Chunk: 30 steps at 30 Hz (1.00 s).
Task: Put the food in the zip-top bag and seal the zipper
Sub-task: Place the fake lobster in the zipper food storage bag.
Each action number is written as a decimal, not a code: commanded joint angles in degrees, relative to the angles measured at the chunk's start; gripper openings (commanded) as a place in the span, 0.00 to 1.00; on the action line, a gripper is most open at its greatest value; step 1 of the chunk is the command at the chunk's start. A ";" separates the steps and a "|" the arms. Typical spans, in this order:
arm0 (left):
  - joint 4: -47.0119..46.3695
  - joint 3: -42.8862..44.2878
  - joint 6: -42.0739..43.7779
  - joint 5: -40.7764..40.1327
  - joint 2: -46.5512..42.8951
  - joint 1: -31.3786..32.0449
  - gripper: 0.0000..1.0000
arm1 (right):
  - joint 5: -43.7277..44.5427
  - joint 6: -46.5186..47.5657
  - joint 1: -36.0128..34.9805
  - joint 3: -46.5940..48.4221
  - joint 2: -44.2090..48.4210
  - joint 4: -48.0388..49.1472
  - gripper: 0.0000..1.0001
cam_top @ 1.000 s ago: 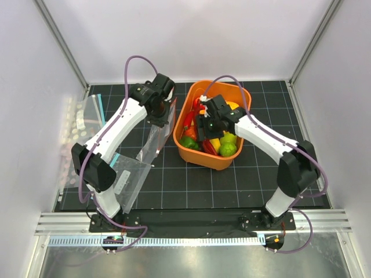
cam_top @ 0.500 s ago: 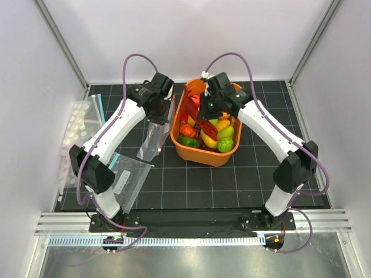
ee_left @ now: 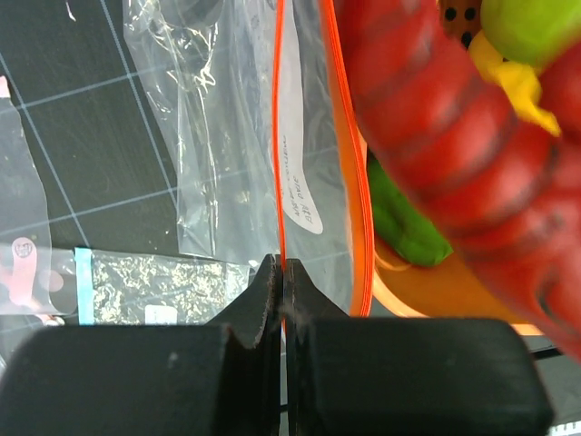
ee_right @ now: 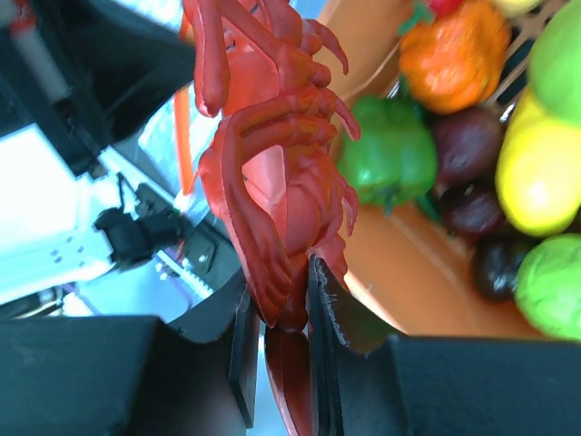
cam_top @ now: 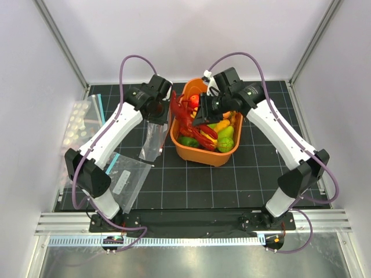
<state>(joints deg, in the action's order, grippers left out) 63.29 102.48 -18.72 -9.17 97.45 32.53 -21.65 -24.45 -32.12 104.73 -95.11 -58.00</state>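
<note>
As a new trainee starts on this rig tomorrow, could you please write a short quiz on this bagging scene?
1. True or false: the right end effector grips the lobster.
2. What does the left end effector pinch? A) the zipper of the zip-top bag; B) a yellow fruit; C) nothing.
3. Fill in: the other toy produce lies in the orange ____.
Key: 1 true; 2 A; 3 basket.
</note>
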 commanded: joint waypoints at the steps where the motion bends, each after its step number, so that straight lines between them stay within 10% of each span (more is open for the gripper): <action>1: -3.87 -0.44 0.35 0.29 -2.62 -0.19 0.00 | -3.66 -2.71 -0.14 0.22 6.86 -1.94 0.01; 30: -15.47 -8.17 -1.93 4.77 -8.94 -0.19 0.00 | -15.61 -35.48 -0.84 -11.99 13.64 9.47 0.01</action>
<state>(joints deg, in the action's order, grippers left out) 51.79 94.74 -20.56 -5.93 91.20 32.53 -34.96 -53.30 -32.56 94.04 -80.97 -53.47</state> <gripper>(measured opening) 0.014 0.280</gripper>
